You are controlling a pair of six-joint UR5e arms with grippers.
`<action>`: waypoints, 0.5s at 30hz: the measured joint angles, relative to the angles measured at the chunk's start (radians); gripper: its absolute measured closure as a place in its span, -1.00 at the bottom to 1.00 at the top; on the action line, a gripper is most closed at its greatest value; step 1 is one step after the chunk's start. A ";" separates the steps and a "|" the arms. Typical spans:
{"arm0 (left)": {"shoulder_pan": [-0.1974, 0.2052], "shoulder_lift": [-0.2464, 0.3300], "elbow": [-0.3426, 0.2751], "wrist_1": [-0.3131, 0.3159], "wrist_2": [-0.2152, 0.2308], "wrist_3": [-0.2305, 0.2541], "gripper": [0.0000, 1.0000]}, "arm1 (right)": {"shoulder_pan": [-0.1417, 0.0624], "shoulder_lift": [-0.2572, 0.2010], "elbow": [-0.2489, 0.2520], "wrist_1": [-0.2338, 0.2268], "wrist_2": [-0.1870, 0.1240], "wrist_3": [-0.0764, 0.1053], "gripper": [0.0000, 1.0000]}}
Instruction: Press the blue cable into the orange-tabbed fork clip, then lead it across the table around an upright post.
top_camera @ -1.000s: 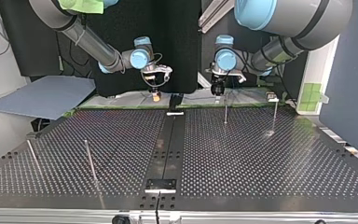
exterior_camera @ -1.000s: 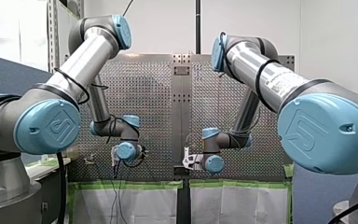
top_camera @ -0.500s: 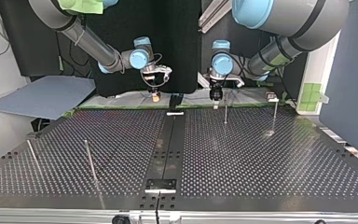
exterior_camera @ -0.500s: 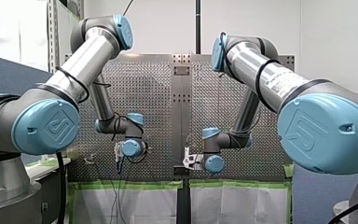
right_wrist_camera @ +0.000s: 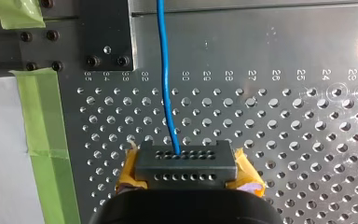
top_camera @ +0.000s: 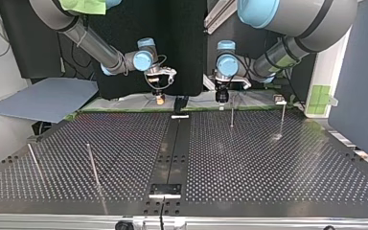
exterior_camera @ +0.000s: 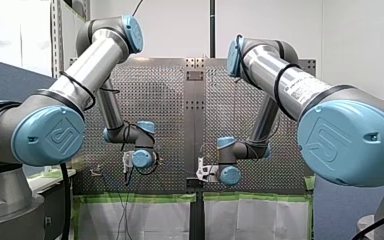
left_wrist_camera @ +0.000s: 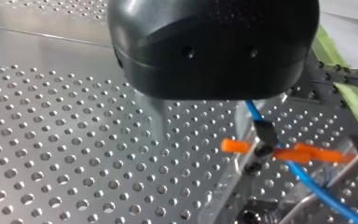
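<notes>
Top view, from the near edge back: two upright posts (top_camera: pixel 92 165) stand on the perforated table (top_camera: pixel 268 167) at the view's left and two far posts (top_camera: pixel 232 115) at its right. Both grippers hang at the far edge, my right gripper (top_camera: pixel 160 96) left of the centre rail (top_camera: pixel 172 143), my left gripper (top_camera: pixel 222 97) right of it.

In the right wrist view the yellow pads (right_wrist_camera: pixel 248 171) are closed, and the blue cable (right_wrist_camera: pixel 164 70) leaves from between them and runs ahead over the table. In the left wrist view my left gripper's metal fingers (left_wrist_camera: pixel 156 119) stand apart with only bare table between them. Just beyond one finger the cable passes through the dark head of the fork clip (left_wrist_camera: pixel 264 140), between its orange tabs (left_wrist_camera: pixel 235 146). Whether it is fully seated I cannot tell.

The main risk, as I judge it: if my right arm pulls towards a post before the cable is pressed home, the tension would likely lift it out of the fork. The spread left fingers sit close to the tabs and could catch the cable or a tab on any sideways move. A weak pinch could let the cable slip through the pads.
</notes>
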 joint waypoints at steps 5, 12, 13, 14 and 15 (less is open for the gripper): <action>-0.005 0.000 0.000 0.000 -0.002 0.010 0.98 | 0.000 0.000 0.000 0.002 0.000 0.000 1.00; -0.013 0.000 -0.001 0.001 0.000 0.012 0.98 | 0.000 0.002 0.000 0.004 0.000 0.000 1.00; -0.014 0.000 -0.001 0.002 -0.001 0.012 0.98 | 0.000 0.002 0.000 0.004 0.000 0.000 1.00; -0.015 0.000 -0.001 0.002 -0.001 0.012 0.98 | 0.000 0.002 0.000 0.004 0.000 0.000 1.00; -0.015 0.000 0.000 0.003 -0.001 0.012 0.98 | 0.000 0.002 0.000 0.005 0.000 0.000 1.00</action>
